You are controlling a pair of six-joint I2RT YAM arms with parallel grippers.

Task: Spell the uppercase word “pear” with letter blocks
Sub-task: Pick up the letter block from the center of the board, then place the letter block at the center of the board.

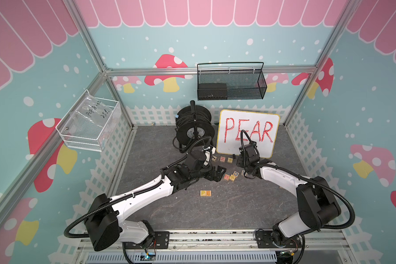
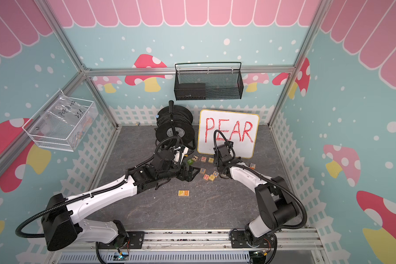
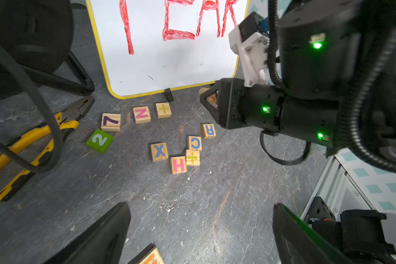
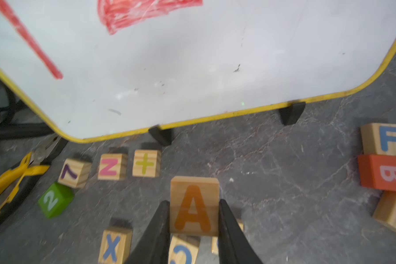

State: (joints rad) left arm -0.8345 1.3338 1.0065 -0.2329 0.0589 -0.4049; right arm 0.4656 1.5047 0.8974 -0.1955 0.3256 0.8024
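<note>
Top views: black basket point(image 1: 245, 89) holds a dark box point(image 1: 212, 90); white basket point(image 1: 78, 140), a plastic bag point(image 1: 94, 112); P block point(image 1: 203, 193) touches E block point(image 1: 208, 193).
Left wrist: left gripper point(image 3: 201, 204) wide open; R block point(image 3: 208, 131) just beside C block point(image 3: 194, 143).
Right wrist only: right gripper point(image 4: 193, 201) clamps A block point(image 4: 193, 194).

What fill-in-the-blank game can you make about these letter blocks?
The right end effector is shut on the A block, whose letter is ___.
The P block and E block together read ___.
The whiteboard says ___ in red.
The left end effector stands ___, holding nothing.
Missing words: orange; PE; PEAR; open.
</note>
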